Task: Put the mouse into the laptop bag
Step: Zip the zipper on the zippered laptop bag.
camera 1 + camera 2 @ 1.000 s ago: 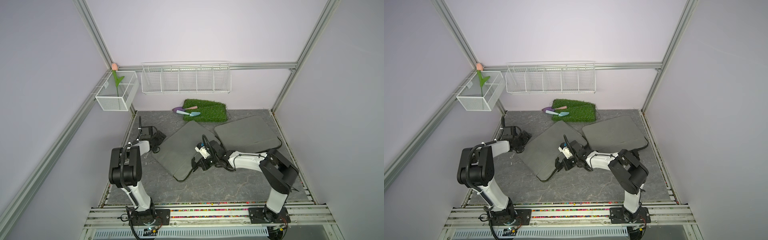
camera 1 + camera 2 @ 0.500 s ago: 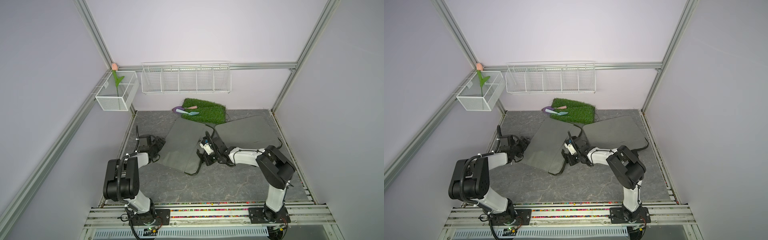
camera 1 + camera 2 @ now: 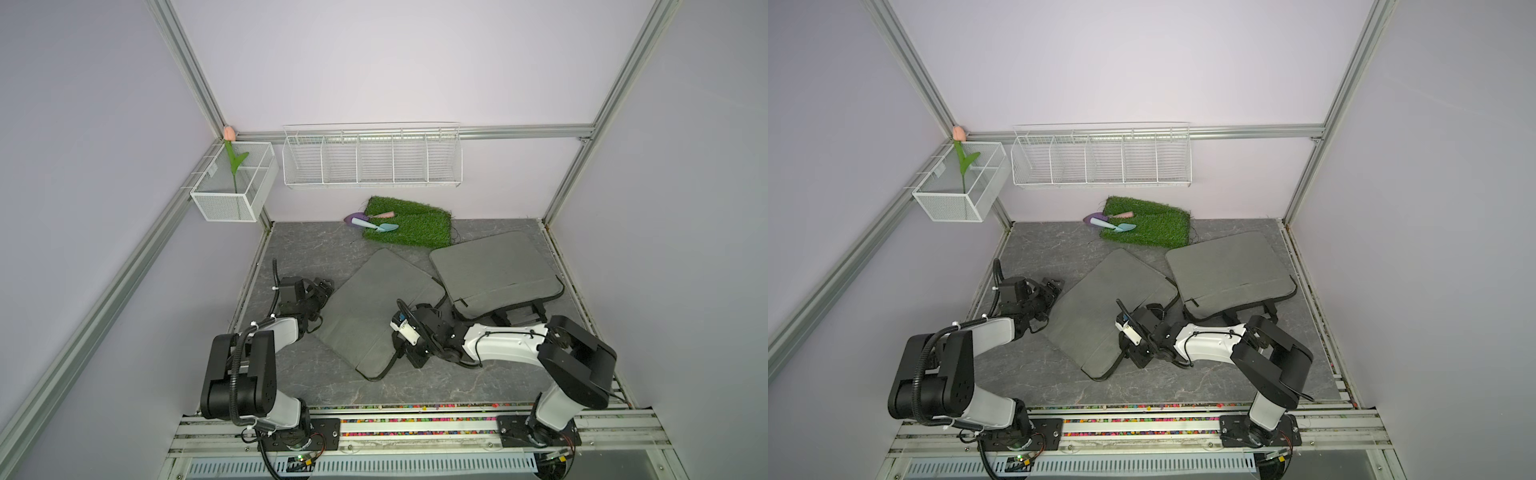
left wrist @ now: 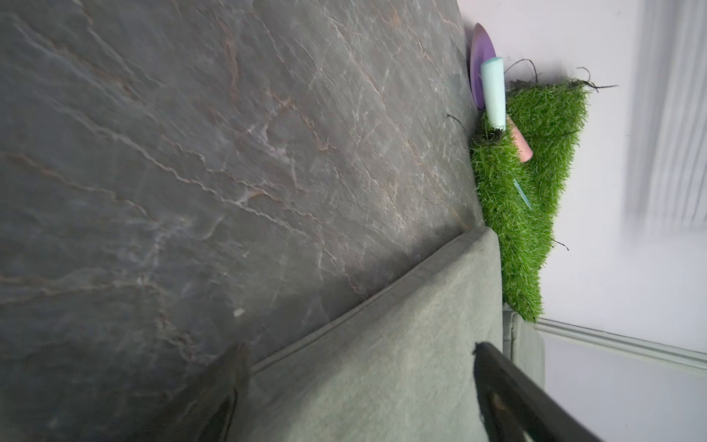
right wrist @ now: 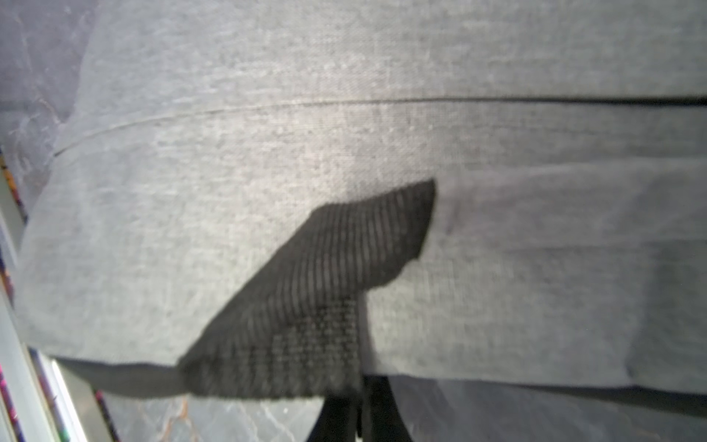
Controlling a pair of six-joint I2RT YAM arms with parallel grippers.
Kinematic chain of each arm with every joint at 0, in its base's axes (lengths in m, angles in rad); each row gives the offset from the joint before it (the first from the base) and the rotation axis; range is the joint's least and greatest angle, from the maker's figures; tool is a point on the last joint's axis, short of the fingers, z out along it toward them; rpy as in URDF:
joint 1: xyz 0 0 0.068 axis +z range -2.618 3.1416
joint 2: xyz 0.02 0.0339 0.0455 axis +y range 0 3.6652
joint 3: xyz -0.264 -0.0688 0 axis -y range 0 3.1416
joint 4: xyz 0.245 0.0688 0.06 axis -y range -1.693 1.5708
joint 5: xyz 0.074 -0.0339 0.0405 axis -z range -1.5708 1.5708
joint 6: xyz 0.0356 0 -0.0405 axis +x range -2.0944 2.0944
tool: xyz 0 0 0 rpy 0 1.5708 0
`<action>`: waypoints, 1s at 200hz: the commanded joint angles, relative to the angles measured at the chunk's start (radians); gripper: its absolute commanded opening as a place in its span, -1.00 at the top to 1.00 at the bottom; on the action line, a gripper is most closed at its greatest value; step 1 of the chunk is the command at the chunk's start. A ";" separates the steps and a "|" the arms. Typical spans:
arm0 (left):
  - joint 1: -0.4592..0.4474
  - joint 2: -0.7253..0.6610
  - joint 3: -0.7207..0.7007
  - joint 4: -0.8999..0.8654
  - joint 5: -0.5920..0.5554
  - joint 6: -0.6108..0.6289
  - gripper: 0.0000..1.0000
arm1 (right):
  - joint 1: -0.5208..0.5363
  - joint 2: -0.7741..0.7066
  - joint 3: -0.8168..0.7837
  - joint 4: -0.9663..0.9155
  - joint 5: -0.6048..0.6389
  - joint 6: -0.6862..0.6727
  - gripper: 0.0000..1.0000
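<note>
Laptop bag [image 3: 370, 307] held by its strap [image 5: 317, 283]
Right gripper [image 5: 359, 415] is clamped tight on the black strap, mid-table; left gripper [image 3: 327, 289] stands wide open, holding nothing, at the bag's left edge. I cannot tell where the mouse is.

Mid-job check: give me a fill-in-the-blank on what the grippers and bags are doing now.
1. The right gripper is shut on the nearer laptop bag's black ____.
2. The left gripper has its jaws ____ at that bag's edge.
3. Two trowels lie partly on the green ____ mat.
Missing: strap; open; grass.
</note>
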 commanded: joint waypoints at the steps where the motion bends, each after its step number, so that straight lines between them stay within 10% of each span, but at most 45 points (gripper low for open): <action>1: -0.012 -0.133 -0.013 -0.124 -0.010 -0.019 -0.83 | -0.019 -0.024 -0.011 0.041 -0.036 -0.008 0.87; 32: -0.097 -0.435 0.094 -0.506 -0.180 0.035 -0.87 | -0.085 -0.018 -0.043 0.131 -0.135 0.021 0.88; 55: -0.338 -0.474 0.189 -0.582 -0.243 0.040 -0.83 | -0.109 -0.032 -0.067 0.180 -0.142 0.020 0.87; 105: -0.631 -0.067 0.418 -0.530 -0.149 0.042 -0.69 | -0.136 -0.070 -0.120 0.243 -0.132 0.032 0.87; 200: -0.644 0.551 0.782 -0.500 0.058 0.012 -0.63 | -0.082 -0.088 -0.215 0.381 -0.108 0.067 0.87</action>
